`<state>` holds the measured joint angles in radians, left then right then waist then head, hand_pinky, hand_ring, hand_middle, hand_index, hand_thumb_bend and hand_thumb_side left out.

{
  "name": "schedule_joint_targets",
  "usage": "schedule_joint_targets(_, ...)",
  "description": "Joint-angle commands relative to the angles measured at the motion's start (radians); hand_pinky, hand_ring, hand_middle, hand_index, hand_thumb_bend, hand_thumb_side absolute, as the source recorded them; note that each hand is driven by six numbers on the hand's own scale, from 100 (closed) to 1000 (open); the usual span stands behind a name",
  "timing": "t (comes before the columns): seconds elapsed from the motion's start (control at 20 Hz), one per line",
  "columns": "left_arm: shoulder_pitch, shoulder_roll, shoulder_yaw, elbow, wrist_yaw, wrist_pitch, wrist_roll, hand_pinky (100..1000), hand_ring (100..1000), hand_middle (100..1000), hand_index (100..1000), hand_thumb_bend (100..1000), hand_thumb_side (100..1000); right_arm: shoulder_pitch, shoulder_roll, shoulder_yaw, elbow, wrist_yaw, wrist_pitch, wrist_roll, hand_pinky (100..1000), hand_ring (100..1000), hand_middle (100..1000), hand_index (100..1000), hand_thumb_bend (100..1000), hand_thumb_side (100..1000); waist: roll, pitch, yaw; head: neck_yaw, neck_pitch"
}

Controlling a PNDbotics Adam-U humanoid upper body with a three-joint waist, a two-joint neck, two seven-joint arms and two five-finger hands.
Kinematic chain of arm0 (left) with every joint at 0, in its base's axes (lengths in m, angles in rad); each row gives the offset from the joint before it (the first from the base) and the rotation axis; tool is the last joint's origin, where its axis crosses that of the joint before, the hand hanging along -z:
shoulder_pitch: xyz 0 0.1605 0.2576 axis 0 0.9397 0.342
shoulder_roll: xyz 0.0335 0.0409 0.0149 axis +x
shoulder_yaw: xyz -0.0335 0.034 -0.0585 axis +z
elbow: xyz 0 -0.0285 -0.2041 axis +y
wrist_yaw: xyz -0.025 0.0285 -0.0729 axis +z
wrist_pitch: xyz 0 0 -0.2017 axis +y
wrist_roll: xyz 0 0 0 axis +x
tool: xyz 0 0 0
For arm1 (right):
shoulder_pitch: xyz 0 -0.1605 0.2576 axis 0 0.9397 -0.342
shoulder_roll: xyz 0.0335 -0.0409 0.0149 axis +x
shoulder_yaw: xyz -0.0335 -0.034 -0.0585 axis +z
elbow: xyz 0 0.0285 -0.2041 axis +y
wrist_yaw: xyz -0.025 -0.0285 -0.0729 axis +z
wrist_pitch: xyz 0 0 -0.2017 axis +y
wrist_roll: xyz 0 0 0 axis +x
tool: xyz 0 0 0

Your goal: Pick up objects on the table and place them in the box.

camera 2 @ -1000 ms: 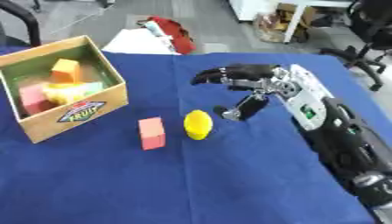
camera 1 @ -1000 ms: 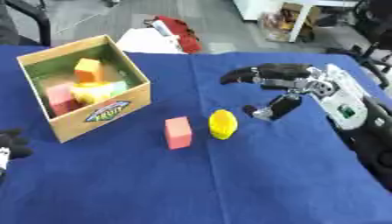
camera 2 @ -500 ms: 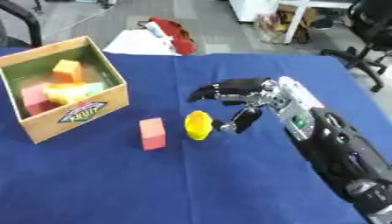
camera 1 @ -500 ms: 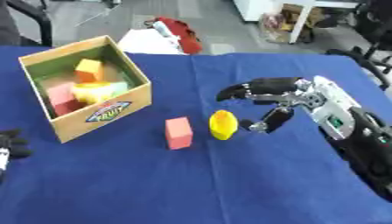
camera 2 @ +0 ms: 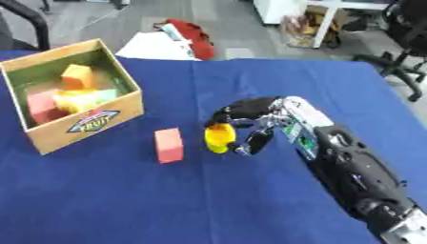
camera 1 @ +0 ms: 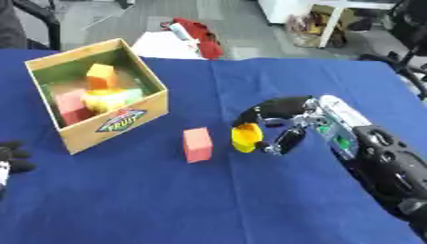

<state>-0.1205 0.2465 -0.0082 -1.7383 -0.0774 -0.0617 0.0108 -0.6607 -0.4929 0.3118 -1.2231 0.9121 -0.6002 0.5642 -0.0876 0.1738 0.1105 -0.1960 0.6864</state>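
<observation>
A yellow rounded object (camera 1: 246,137) lies on the blue cloth near the middle of the table. My right hand (camera 1: 283,114) is right beside it, fingers curved over its top and thumb (camera 1: 282,141) at its right side, but not clearly closed on it. A pink-red block (camera 1: 198,144) stands just left of the yellow object. The cardboard box (camera 1: 133,119) sits at the far left and holds several coloured blocks, orange, pink and yellow-green. Only dark fingers of my left hand (camera 1: 12,156) show at the lower left edge.
The blue cloth (camera 1: 208,200) covers the table, with bare room in front and to the right. Beyond the far edge lie a white sheet and a red item (camera 1: 196,33) on the floor.
My right hand has come down from above the table to the yellow object, its fingers curving over it. The blocks and box have not moved.
</observation>
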Motion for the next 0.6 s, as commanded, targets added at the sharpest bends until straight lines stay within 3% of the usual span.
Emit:
schedule_joint_targets(0.05,-0.011,0.014,0.004,-0.012,-0.001,-0.003,0.002,690,571,587,767,100,748,-0.014,-0.014,-0.027,0.007,0.046,-0.083,-0.013,755,750,540,669,100,156,0.013,-0.023,0.000,0.002,-0.001)
schedule_joint_targets(0.15,-0.011,0.014,0.005,-0.012,-0.001,-0.003,0.003,690,571,587,767,100,747,-0.016,-0.014,-0.040,0.001,0.048,-0.075,-0.102,733,699,480,528,100,138,0.013,-0.023,0.000,0.001,-0.001)
schedule_joint_targets(0.25,-0.011,0.014,0.005,-0.012,0.000,-0.003,0.003,690,571,587,767,100,747,-0.020,-0.013,-0.053,0.000,0.032,-0.065,-0.174,724,659,452,455,100,118,0.014,-0.023,0.000,0.001,-0.001)
schedule_joint_targets(0.4,-0.011,0.013,0.004,-0.012,0.000,-0.003,0.002,690,571,587,767,100,747,-0.045,-0.014,-0.078,0.000,-0.036,-0.047,-0.216,722,642,432,413,100,100,0.014,-0.024,0.000,0.002,0.002)
schedule_joint_targets(0.6,-0.011,0.013,0.004,-0.013,0.001,-0.003,0.003,689,571,587,767,100,746,-0.110,-0.010,-0.106,-0.014,-0.124,-0.019,-0.209,719,621,418,416,100,100,0.015,-0.026,0.002,0.000,0.003)
